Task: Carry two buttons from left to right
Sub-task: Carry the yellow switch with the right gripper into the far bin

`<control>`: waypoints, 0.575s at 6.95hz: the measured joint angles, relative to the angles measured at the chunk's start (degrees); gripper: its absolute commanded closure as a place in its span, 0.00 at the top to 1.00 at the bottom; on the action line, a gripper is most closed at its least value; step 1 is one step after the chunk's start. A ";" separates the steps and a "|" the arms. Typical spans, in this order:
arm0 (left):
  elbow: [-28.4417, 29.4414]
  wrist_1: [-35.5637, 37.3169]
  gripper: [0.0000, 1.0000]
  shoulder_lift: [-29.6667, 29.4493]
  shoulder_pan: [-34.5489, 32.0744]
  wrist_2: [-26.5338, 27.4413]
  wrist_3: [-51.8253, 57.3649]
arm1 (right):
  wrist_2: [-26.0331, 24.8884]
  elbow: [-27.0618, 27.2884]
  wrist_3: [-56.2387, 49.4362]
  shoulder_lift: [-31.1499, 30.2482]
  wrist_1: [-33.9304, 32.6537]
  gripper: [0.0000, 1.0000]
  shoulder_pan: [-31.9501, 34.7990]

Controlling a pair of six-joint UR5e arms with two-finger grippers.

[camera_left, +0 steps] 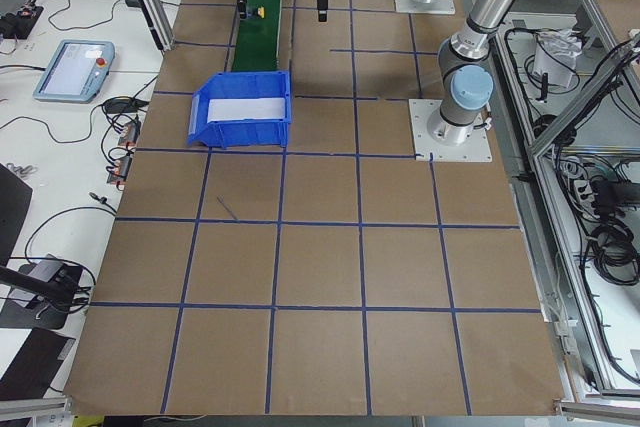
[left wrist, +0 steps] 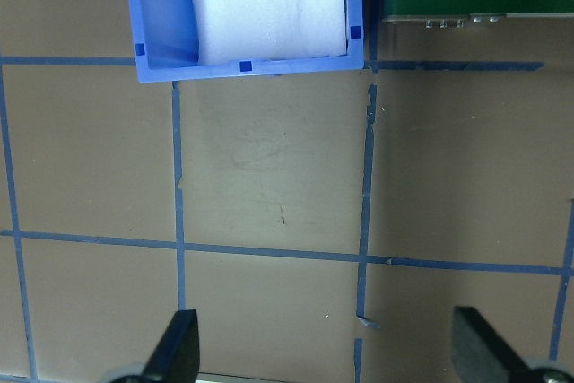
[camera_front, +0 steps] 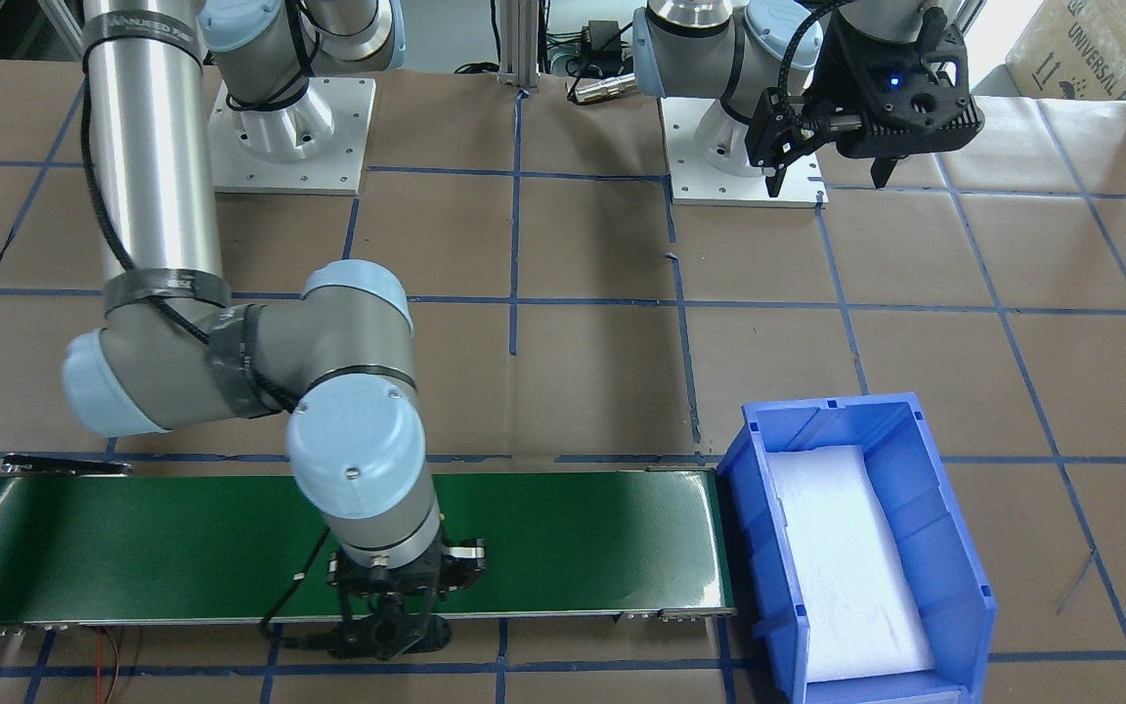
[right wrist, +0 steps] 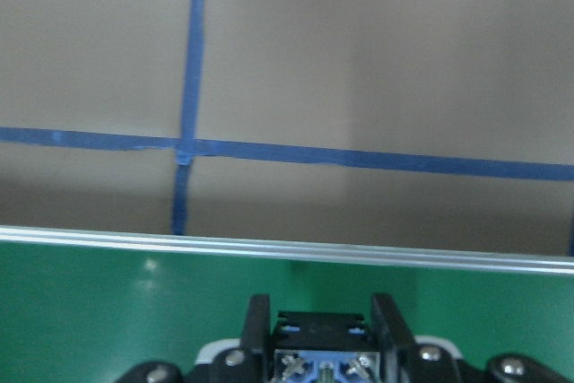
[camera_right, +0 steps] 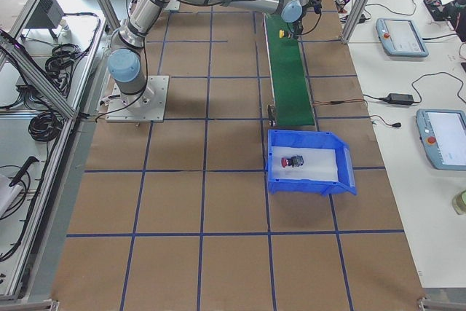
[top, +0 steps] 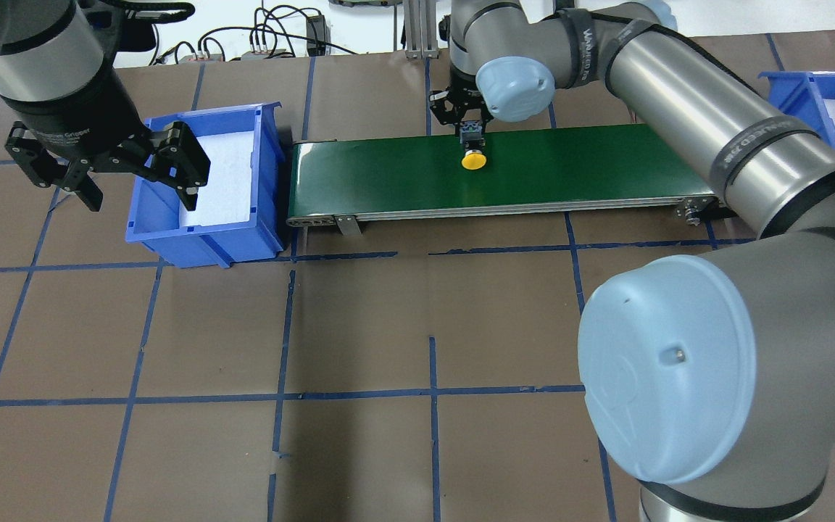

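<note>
In right bin [camera_right: 348, 172], on foam [camera_right: 324, 159]: red button [camera_right: 293, 161], on its side. Beyond it, mid belt [top: 606, 167]: yellow button [top: 474, 160], cap toward robot, block pinched between narrow fingers of right gripper [top: 470, 132]; touching belt or not, cannot tell. In left bin [top: 200, 243]: white pad [top: 225, 174]. Right arm stretched far across table, wrist low over belt. Left gripper [top: 140, 197] spread wide, gripping nothing, raised over table on robot's side of left bin.
</note>
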 measured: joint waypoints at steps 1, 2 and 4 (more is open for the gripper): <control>0.27 0.18 1.00 -0.53 -0.02 -0.18 -0.18 | 0.12 0.62 -6.89 -1.59 2.44 0.08 -4.24; 0.83 0.37 1.00 -1.49 -0.06 -0.63 -0.45 | 0.11 1.27 -14.08 -3.13 4.92 0.08 -8.86; 1.23 0.53 1.00 -2.53 -0.11 -1.91 -0.81 | -0.08 1.72 -28.13 -5.04 8.12 0.08 -18.88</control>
